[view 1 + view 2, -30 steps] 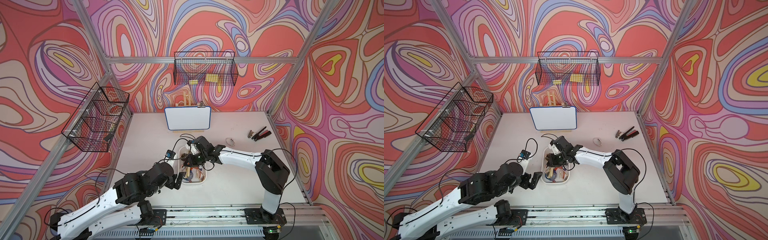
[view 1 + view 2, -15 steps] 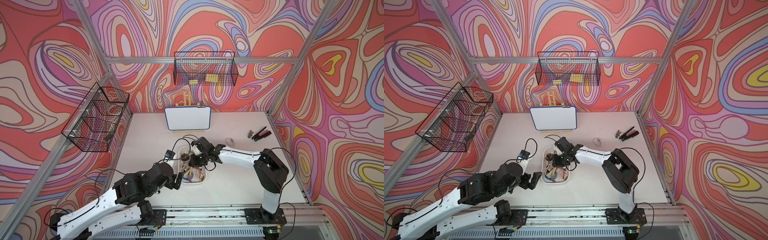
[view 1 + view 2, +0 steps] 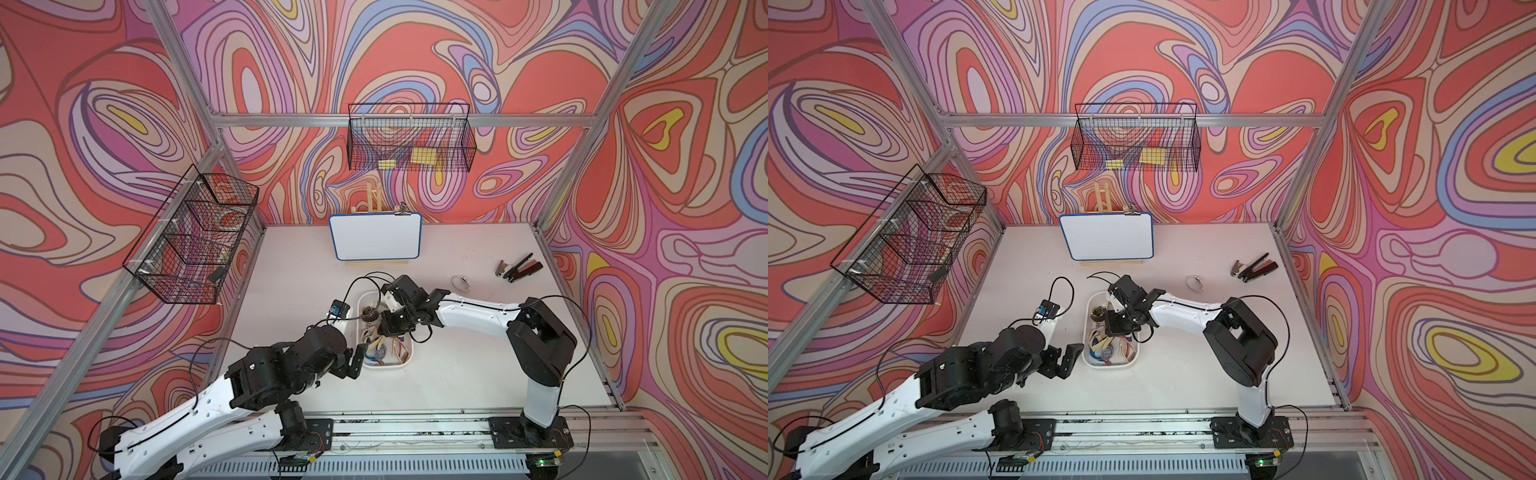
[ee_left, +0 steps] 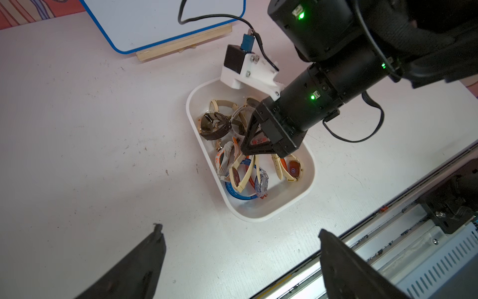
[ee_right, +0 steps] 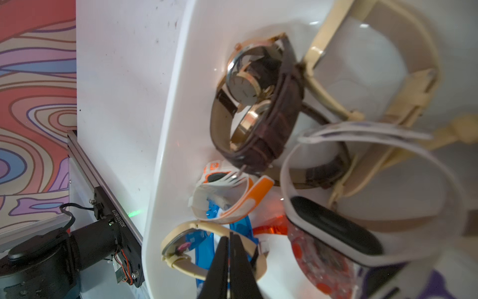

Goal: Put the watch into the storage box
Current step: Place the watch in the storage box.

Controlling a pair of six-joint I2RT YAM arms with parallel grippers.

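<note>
The storage box (image 3: 386, 365) (image 3: 1108, 365) is a shallow white tray at the table's middle, holding several watches. My right gripper (image 3: 383, 331) (image 3: 1112, 330) (image 4: 258, 154) reaches down into it. Its jaws are shut (image 5: 229, 236), with the tips right over a cream-strapped watch (image 5: 178, 248) (image 4: 236, 173) that lies on a blue one. I cannot tell whether the strap is pinched. A brown leather watch (image 5: 258, 103) (image 4: 214, 126) lies further along the box. My left gripper (image 4: 240, 230) (image 3: 353, 363) hangs open beside the box's near end, holding nothing.
A small pale ring-shaped thing (image 3: 460, 284), perhaps another watch, lies on the table right of the box. A black and red hand tool (image 3: 519, 268) lies at the far right. A whiteboard (image 3: 376, 237) stands at the back. Black wire baskets (image 3: 409, 143) (image 3: 195, 237) hang on the walls.
My right gripper has moved slightly lower into the box and its jaws have closed the last bit. The left arm has stayed put.
</note>
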